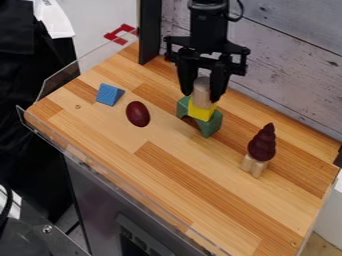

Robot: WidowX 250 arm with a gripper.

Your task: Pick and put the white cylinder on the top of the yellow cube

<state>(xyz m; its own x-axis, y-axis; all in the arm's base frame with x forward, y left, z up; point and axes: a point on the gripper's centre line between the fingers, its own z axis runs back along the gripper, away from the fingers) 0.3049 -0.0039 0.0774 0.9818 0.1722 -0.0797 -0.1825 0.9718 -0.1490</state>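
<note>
The gripper (202,91) hangs over the upper middle of the wooden surface, its two black fingers on either side of the pale wooden cylinder (202,91). The cylinder stands upright directly above the yellow cube (200,112), its lower end at the cube's top. Beneath, the yellow cube rests on a green arch-shaped block (212,124). Whether the fingers press on the cylinder is hard to make out.
A blue triangular block (109,94) and a dark red egg (137,114) lie to the left. On the right, a dark red cone-like piece (262,143) stands on small pale cylinders (254,165). A clear guard edges the table (174,190), with a plank wall behind.
</note>
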